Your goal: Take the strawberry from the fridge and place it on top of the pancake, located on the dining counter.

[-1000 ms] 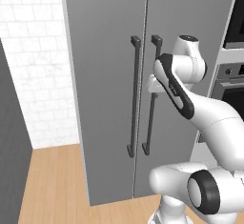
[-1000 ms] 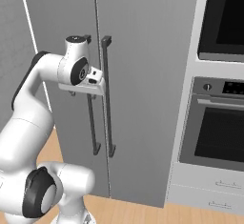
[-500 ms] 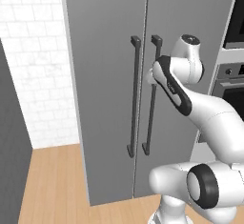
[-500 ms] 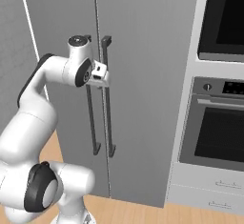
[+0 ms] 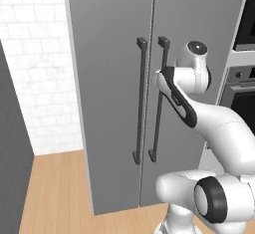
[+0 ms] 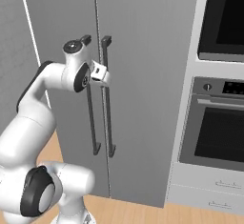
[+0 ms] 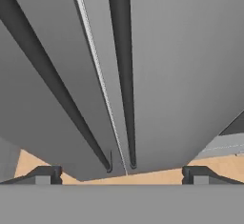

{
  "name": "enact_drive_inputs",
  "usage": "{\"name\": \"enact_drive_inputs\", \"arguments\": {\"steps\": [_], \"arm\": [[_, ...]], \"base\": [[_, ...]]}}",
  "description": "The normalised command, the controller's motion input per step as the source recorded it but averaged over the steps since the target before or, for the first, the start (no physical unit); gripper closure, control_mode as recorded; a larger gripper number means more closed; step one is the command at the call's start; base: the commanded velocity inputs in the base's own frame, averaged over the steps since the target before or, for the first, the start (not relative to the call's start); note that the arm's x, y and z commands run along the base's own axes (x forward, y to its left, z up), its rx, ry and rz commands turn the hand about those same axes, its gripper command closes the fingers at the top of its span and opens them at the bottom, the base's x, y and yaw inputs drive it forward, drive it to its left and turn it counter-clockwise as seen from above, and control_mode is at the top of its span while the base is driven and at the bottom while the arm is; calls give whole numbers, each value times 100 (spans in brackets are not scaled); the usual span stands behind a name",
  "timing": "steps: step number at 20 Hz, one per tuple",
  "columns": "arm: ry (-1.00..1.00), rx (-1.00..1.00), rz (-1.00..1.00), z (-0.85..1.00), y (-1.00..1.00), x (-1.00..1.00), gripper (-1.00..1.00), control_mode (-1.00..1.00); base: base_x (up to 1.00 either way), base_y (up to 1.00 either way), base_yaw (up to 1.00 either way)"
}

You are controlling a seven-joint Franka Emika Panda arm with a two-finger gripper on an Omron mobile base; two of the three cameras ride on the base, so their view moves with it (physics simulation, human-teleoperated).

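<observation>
The fridge (image 5: 109,78) (image 6: 143,75) stands shut, a tall grey cabinet with two doors and two dark vertical bar handles at its middle seam. My gripper (image 6: 102,73) is raised at the upper part of the right door's handle (image 6: 108,108), close in front of it. In the hand view that handle (image 7: 125,75) runs up the middle, and my gripper (image 7: 121,173) is open with its fingertips (image 7: 47,173) far apart and nothing between them. The left door's handle (image 7: 47,75) lies beside it. The strawberry, the pancake and the dining counter are out of view.
A black-windowed wall oven (image 6: 219,127) in a white cabinet stands right of the fridge, with drawers (image 6: 209,189) under it. A white brick wall (image 5: 35,68) and a dark panel (image 5: 10,153) are on the left. Light wood floor (image 5: 55,188) lies below.
My hand has moved slightly closer to the right door's handle. The jaws have stayed open. The fridge doors remain shut.
</observation>
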Motion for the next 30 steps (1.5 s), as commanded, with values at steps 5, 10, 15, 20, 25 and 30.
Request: {"name": "enact_drive_inputs", "arguments": {"steps": [5,10,15,20,25,30], "arm": [[-20,-2,0,-2,0,19,-100,-100],[0,0,8,0,-31,37,-100,-100],[0,0,11,-2,-27,45,-100,-100],[-3,0,3,-18,11,58,-100,-100],[-1,0,0,-17,26,50,-100,-100],[-1,0,0,-17,4,55,-100,-100]], "base": [[0,0,0],[0,0,0],[0,0,0],[0,0,0],[0,0,0],[0,0,0]]}}
